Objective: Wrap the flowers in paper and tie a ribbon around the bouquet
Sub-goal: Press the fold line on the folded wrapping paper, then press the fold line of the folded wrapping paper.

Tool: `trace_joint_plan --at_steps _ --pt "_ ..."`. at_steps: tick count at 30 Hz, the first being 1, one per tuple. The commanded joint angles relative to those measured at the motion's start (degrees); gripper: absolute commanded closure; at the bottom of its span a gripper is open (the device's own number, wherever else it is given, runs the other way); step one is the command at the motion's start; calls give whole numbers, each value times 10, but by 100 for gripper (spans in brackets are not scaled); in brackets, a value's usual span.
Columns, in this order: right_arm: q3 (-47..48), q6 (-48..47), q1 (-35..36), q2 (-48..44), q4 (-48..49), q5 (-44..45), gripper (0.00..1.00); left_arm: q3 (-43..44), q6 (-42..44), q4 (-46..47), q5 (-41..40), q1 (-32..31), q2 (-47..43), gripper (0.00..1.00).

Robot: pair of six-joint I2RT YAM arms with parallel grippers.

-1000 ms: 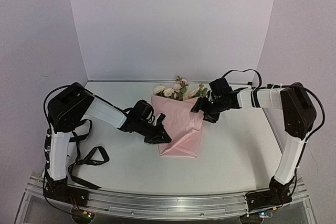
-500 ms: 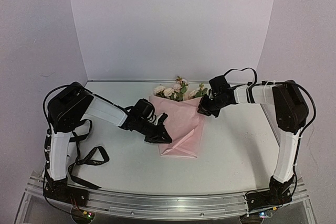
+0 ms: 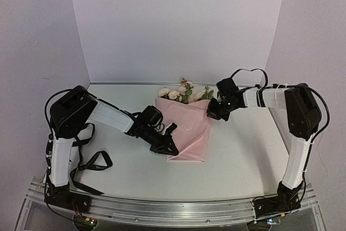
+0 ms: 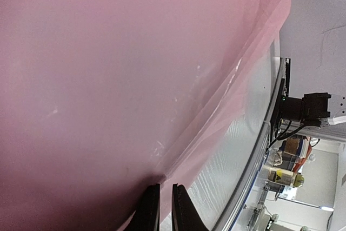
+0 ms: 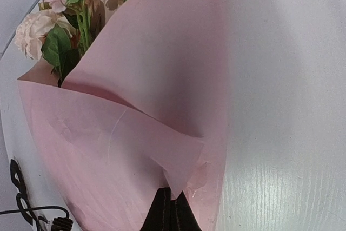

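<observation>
Wrapping is in hand — light pink tissue paper (image 3: 189,128) lies mid-table, folded around pale pink and cream flowers (image 3: 181,93). Its near-left edge is pinched by the left gripper (image 4: 165,210), its far-right corner by the right gripper (image 5: 170,209). Next, likely: draw one flap across without tearing. Well apart at left lies the long black ribbon (image 3: 93,162) — both grippers are busy.

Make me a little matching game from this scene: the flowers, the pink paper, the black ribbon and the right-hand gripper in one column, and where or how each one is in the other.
Things:
1. flowers
2. paper
3. ribbon
4. right gripper

Places or states:
A. lying loose on the left side of the table
B. closed at the paper's right edge
C. sticking out of the paper's far end
D. folded into a cone in the middle of the table

Pairs: 1-C, 2-D, 3-A, 4-B
</observation>
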Motion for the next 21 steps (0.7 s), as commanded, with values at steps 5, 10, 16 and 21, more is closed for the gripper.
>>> trace_joint_plan --at_steps 5,10,16,21 --pt "-4 -17 1 -42 -15 38 100 -10 14 -34 -16 -1 -15 91" --pt "-3 -25 1 -39 -32 53 100 -14 11 -43 -29 -1 -5 93" --pt "16 -41 1 -28 -58 49 77 -14 11 -47 -29 -1 -2 94" --pt "24 -46 11 -72 -113 46 46 -3 15 -53 -27 -1 0 94"
